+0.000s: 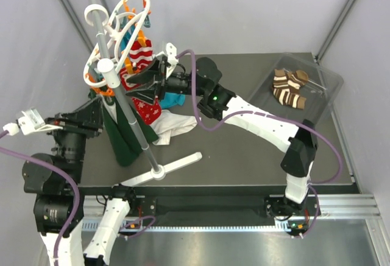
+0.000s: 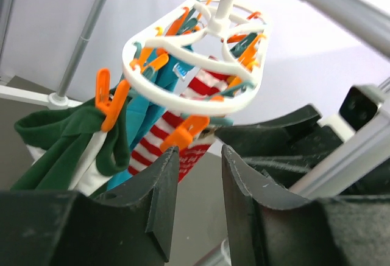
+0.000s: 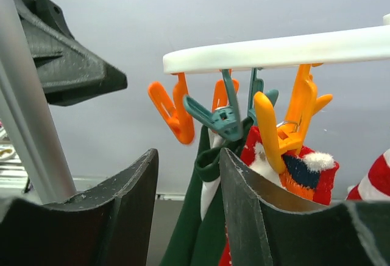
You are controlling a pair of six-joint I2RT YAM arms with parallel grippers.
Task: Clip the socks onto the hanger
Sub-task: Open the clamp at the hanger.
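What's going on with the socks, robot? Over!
Left gripper and right gripper open, both empty. Red striped sock hanging on hanger; brown socks lie in bin. Green garment crowds the clips.

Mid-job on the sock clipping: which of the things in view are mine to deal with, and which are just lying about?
Job: hanger; orange clips; red-and-white striped sock, already hanging; brown-and-cream socks in the clear bin.
Just there: dark green garment; white cloth; teal cloth; grey pole; the clear bin itself.
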